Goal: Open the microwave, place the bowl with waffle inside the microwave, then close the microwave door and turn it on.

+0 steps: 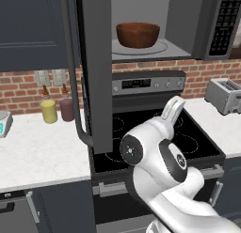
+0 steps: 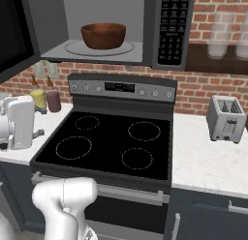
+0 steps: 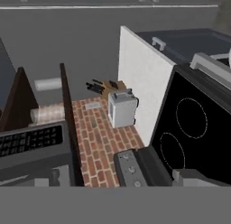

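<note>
The bowl (image 1: 138, 34) sits on the turntable inside the microwave (image 2: 167, 28), at twelve o'clock above the stove (image 2: 111, 142). My hand (image 2: 17, 123) is empty, spread wide. The microwave door (image 1: 96, 72) stands swung out at nine o'clock of the cavity, edge-on to me. I judge it stiff, hinged and fairly light; the long bar handle (image 1: 75, 86) or the flat outer face is where to push. Room is tight: the door's lower edge hangs over the stove's left rim, with bottles (image 1: 57, 110) on the counter (image 1: 42, 152) just beyond. The toaster (image 2: 225, 119) at three o'clock is well apart.
</note>
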Tool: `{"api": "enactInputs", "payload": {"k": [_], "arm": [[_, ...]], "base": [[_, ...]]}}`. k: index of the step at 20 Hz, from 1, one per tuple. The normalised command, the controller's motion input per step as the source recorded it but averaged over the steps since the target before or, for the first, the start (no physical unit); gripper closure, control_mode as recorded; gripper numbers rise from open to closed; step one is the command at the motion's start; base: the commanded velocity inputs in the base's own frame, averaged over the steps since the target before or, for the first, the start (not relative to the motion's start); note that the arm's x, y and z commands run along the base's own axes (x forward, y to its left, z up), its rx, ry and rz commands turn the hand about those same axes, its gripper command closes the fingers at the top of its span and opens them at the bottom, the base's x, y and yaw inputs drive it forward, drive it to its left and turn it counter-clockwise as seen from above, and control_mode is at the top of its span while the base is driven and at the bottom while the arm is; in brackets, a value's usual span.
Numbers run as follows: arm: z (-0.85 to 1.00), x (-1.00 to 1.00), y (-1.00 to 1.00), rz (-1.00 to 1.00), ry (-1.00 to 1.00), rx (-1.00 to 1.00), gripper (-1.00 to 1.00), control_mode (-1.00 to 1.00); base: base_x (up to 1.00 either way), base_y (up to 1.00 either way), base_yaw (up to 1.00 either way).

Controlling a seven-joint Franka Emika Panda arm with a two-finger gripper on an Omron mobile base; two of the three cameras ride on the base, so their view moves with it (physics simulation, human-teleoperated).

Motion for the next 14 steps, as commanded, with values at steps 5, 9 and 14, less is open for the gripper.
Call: {"api": "enactInputs", "payload": {"k": [5,9,14], "arm": [[-0.5,0.0,0.33,0.0,-0.01,-0.1,-1.0,-1.0],[-0.6,0.0,0.04,0.0,-0.03,-0.06,-1.0,-1.0],[-0.44,0.0,0.17,0.0,0.0,-0.05,-1.0,-1.0]], "base": [[0.0,0.0,0.0],[0.0,0.0,0.0],[0.0,0.0,0.0]]}}
